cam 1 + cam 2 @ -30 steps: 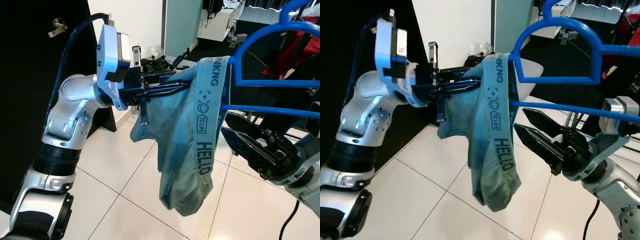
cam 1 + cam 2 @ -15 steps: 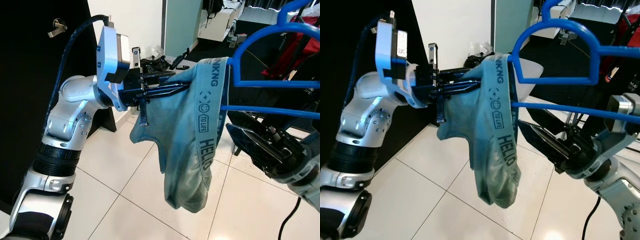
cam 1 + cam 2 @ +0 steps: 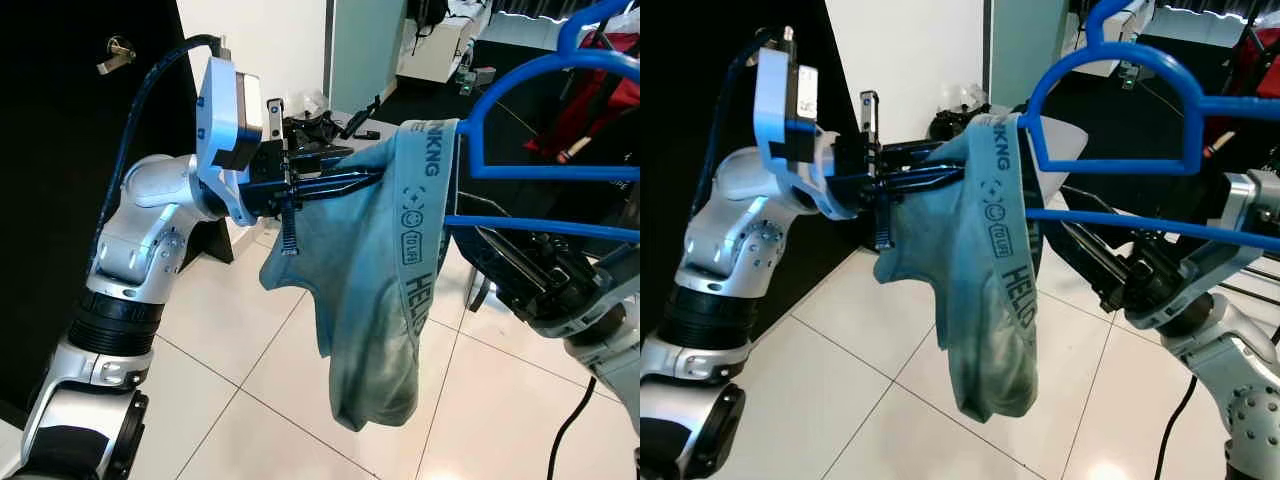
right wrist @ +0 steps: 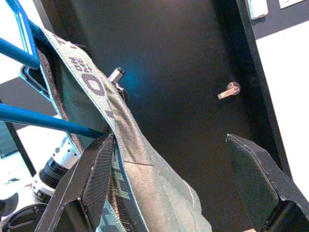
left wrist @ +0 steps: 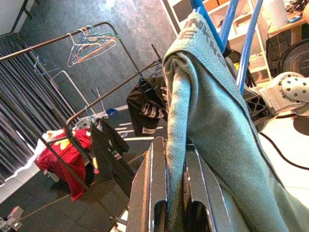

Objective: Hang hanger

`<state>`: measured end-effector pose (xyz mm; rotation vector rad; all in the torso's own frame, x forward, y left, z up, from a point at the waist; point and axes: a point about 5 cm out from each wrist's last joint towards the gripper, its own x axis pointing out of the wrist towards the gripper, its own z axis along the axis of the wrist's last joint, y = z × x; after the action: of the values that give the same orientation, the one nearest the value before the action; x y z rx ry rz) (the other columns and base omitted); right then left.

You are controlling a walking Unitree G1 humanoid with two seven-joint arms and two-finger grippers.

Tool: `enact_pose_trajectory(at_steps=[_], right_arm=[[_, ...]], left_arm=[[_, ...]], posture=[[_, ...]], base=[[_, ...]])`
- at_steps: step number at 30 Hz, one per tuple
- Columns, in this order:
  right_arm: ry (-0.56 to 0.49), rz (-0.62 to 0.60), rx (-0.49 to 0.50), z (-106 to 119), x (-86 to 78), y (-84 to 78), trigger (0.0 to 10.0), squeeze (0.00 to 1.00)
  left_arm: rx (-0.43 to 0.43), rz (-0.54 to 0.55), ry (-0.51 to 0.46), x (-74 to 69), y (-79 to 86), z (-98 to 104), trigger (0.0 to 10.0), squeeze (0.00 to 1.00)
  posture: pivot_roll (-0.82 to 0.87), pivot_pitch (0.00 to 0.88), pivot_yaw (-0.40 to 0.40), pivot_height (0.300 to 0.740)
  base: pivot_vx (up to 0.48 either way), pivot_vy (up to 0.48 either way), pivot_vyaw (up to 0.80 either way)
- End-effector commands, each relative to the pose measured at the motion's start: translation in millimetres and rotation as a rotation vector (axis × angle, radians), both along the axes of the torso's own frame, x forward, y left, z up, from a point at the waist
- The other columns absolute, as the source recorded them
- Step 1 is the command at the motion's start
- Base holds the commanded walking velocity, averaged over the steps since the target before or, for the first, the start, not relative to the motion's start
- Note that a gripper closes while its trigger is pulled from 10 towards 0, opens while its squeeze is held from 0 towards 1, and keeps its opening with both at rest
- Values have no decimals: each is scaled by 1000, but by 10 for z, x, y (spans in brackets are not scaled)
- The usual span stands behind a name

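A blue plastic hanger (image 3: 545,172) hangs at chest height on the right, and its far end runs out of the picture. A teal garment (image 3: 370,300) with a "HELLO" waistband is draped over the hanger's left end and sags toward the floor. My left gripper (image 3: 365,175) is shut on the garment's upper edge, and the cloth (image 5: 217,125) is pinched between its fingers (image 5: 154,183). My right gripper (image 3: 1080,250) is wide open just under the hanger's lower bar. The garment (image 4: 120,145) brushes one of the right gripper's fingers (image 4: 91,183).
A black door with a metal handle (image 3: 115,55) stands close on the left. White floor tiles (image 3: 250,380) lie below. A clothes rail with wire hangers (image 5: 91,41), dark clothes and a red garment (image 5: 58,154) stands beyond the hanger.
My right gripper has risen and moved in under the hanger's lower bar, closer to the garment. The garment's lower end has swung slightly. My left gripper keeps its hold.
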<state>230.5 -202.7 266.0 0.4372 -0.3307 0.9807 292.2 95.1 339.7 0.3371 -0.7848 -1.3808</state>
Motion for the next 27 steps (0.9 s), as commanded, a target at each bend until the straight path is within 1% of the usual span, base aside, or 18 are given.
enact_pose_trajectory(at_steps=[1,3,7,8,9,10,13,14,16,17,19,21,22,23,26,27], right_arm=[[-1,1,-7,4,3,22,10000,0],[20,18,-42,-47,-3,69,10000,0],[26,28,-55,-68,-8,92,10000,0],[32,45,-75,-90,-18,127,10000,0],[32,45,-75,-90,-18,127,10000,0],[42,72,-103,-121,-34,175,10000,0],[42,72,-103,-121,-34,175,10000,0],[53,92,-133,-156,-42,223,10000,0],[53,92,-133,-156,-42,223,10000,0],[69,91,-170,-205,-25,252,10000,0],[69,91,-170,-205,-25,252,10000,0],[129,0,-235,-317,100,238,10000,0],[129,0,-235,-317,100,238,10000,0],[170,-48,-265,-384,165,220,10000,0],[170,-48,-265,-384,165,220,10000,0],[219,-80,-316,-486,209,221,10000,0]], left_arm=[[4,-28,-6,-47,-29,-4,10000,0],[3,-34,-4,-57,-42,-9,10000,0],[2,-36,-3,-60,-47,-11,10000,0],[2,-37,-3,-62,-51,-14,10000,0],[2,-37,-3,-62,-51,-14,10000,0],[1,-37,-2,-62,-55,-15,10000,0],[1,-37,-2,-62,-55,-15,10000,0],[0,-39,-1,-65,-62,-17,10000,0],[0,-39,-1,-65,-62,-17,10000,0],[-2,-42,0,-71,-73,-17,10000,0],[-2,-42,0,-71,-73,-17,10000,0],[-9,-50,-3,-89,-89,-2,10000,0],[-9,-50,-3,-89,-89,-2,10000,0],[-14,-52,-7,-96,-93,11,10000,0],[-14,-52,-7,-96,-93,11,10000,0],[-20,-50,-10,-99,-92,22,10000,0]], posture=[[-44,101,16,740],[-45,104,16,740],[-44,104,16,740],[-44,104,15,740],[-44,104,15,740],[-43,104,16,740],[-43,104,16,740],[-43,103,17,740],[-43,103,17,740],[-43,102,17,740],[-43,102,17,740],[-43,101,16,740],[-43,101,16,740],[-43,100,15,740],[-43,100,15,740],[-43,100,14,740]], base=[[0,0,0],[0,0,0],[0,0,0],[0,0,0],[0,0,0],[0,0,0],[0,0,0],[0,0,0],[0,0,0],[0,0,0],[0,0,0],[0,0,0],[0,0,0],[0,0,0],[0,0,0],[0,0,0]])
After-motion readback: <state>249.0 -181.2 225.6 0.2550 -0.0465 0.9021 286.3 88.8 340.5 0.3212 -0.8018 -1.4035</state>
